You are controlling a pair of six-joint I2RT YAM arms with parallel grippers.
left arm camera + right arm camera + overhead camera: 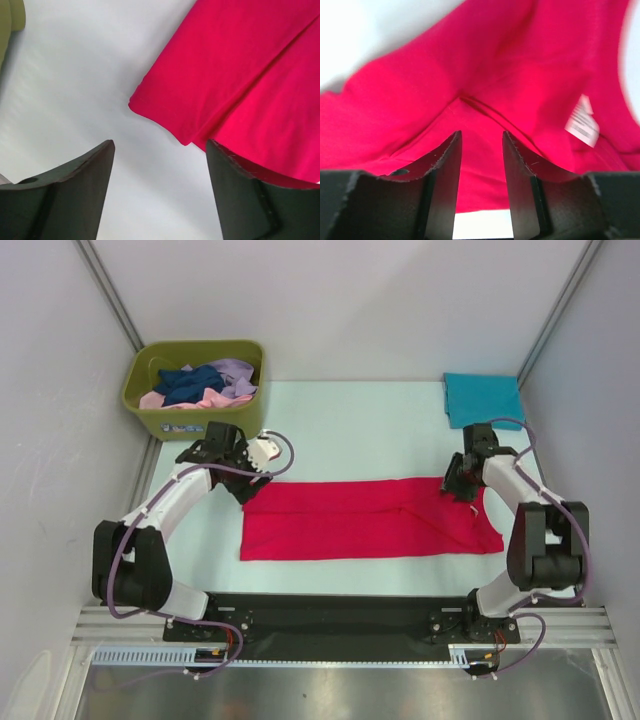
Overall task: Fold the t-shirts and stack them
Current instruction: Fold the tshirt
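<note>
Red tee's (520,50) white tag (582,121) is too blurry to read. Right gripper (481,136) is barely parted, left gripper (160,145) spread wide.

An olive-green plastic bin (190,422) with a rounded rim stands on the far left corner of the pale worktop (350,420), close to the left wall panel (50,440); the left wrist view shows only a sliver of it at the top left edge. White wall panels enclose the worktop on the left, rear and right. A black base plate (340,612) lies along the near edge, on an aluminium rail (120,620).
</note>
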